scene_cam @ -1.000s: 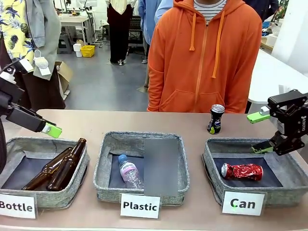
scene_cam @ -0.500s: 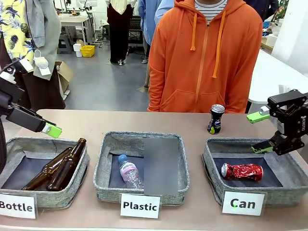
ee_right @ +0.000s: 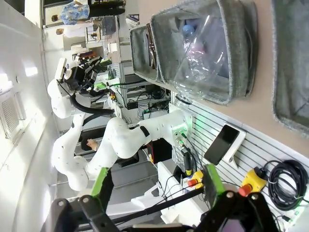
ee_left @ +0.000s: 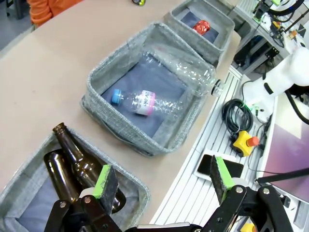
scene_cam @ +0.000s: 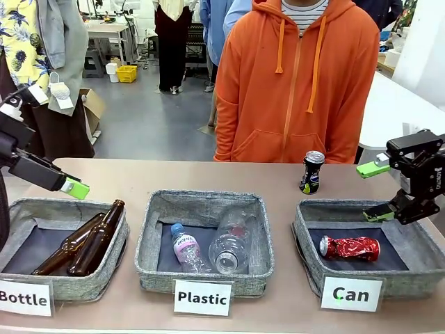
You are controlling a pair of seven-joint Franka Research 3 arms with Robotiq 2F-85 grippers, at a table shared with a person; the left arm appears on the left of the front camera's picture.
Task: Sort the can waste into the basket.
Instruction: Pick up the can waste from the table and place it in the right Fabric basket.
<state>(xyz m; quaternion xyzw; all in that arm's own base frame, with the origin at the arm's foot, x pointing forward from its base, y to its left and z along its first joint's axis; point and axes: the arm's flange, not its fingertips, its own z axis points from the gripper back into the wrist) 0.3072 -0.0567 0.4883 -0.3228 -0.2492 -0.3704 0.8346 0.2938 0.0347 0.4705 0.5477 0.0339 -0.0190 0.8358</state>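
Three grey woven baskets in a row along the near edge of the table (scene_cam: 125,174), labelled Bottle, Plastic and Can from left to right. Crushed red can (scene_cam: 350,248) lying on its side on the dark lining of the Can basket (scene_cam: 304,236), at the near right corner of the table. Black can (scene_cam: 312,172) standing upright on the bare tabletop just beyond that basket's far rim, toward the far edge, in front of a person in an orange hoodie (scene_cam: 299,83).

Right gripper (scene_cam: 375,191) hanging over the far right corner of the Can basket, jaws spread wide, green pads well apart, holding nothing. Left gripper (ee_left: 161,175) above the far rim of the Bottle basket (scene_cam: 118,259), jaws likewise wide apart and empty.

Two brown glass bottles (scene_cam: 83,240) lying in the Bottle basket. In the Plastic basket (scene_cam: 149,229), a small clear bottle (scene_cam: 185,248) with a blue cap and a larger clear plastic bottle (scene_cam: 231,240) leaning against the right wall.
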